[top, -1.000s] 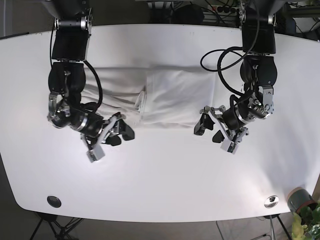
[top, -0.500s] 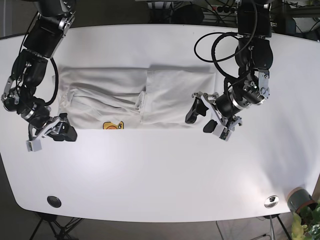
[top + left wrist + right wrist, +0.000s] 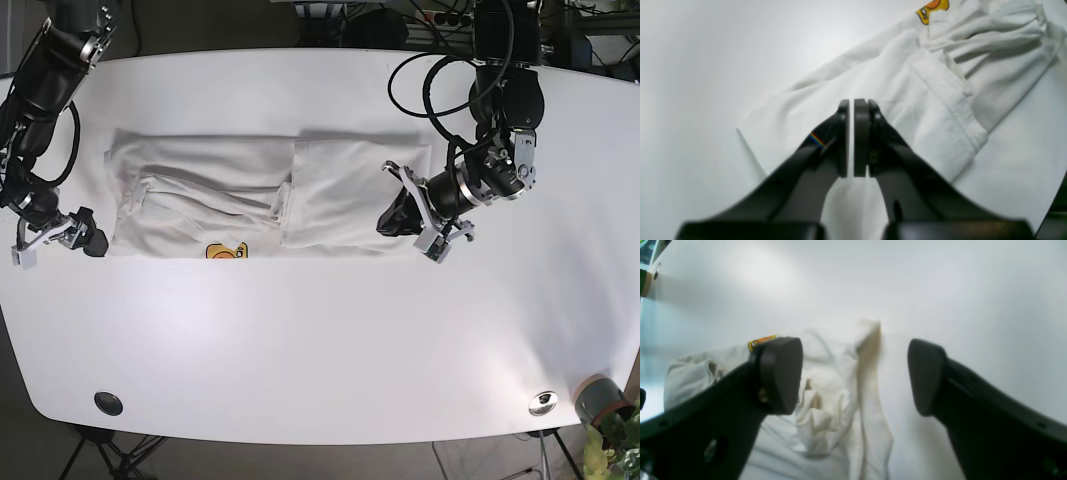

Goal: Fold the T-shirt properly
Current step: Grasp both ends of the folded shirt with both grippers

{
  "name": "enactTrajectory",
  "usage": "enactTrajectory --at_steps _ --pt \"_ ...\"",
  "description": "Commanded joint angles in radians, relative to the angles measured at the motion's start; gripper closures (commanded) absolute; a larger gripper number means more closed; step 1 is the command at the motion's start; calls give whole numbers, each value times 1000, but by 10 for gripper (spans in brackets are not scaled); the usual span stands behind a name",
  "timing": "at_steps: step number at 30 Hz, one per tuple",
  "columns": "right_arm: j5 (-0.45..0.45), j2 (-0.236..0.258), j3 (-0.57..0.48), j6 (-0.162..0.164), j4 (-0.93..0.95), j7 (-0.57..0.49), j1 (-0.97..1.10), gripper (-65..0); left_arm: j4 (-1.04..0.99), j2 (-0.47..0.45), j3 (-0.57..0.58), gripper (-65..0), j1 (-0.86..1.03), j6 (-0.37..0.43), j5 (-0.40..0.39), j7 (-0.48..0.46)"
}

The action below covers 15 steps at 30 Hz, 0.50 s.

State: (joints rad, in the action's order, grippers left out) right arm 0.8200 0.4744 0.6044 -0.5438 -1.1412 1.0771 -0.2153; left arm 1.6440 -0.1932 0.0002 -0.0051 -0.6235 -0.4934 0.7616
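The left tool (image 3: pixel 400 222), now pressed shut over the right edge of the rumpled white cotton T-shirt (image 3: pixel 250 195), is empty, held above the cloth. The right tool (image 3: pixel 85 240) has swung out past the shirt's left end, open and empty. Another fold looks due. The shirt's long axis runs left-right on the white counter (image 3: pixel 320 350).
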Motion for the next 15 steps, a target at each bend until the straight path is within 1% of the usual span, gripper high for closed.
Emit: enactTrajectory --at_steps 1,3,5,6,7,10,13,15 --pt "20 40 10 -6 40 -27 -20 -482 8 -10 -6 0 -9 -12 -20 -26" --pt "20 50 9 -11 88 -62 -20 -482 -18 -12 -6 0 -8 -14 -24 -26" --pt "20 50 7 -34 117 -82 -19 -482 -38 -12 -7 0 -8 -14 -24 -26" --pt "20 50 7 -54 140 -87 -19 -482 -57 -12 -7 0 -6 -16 -26 -29" --pt "19 50 5 -66 154 -87 -19 -482 -67 -13 -7 0 -6 -16 -26 -30" --pt "19 48 5 -95 189 -88 -17 -482 -104 -13 -7 0 -6 -16 -26 -30" --pt "19 42 5 -111 194 -88 3 -482 -127 -13 -9 0 -6 -16 -26 -32" --pt "22 36 5 -111 192 -88 18 -482 -140 -13 -9 0 -6 -16 -24 -32"
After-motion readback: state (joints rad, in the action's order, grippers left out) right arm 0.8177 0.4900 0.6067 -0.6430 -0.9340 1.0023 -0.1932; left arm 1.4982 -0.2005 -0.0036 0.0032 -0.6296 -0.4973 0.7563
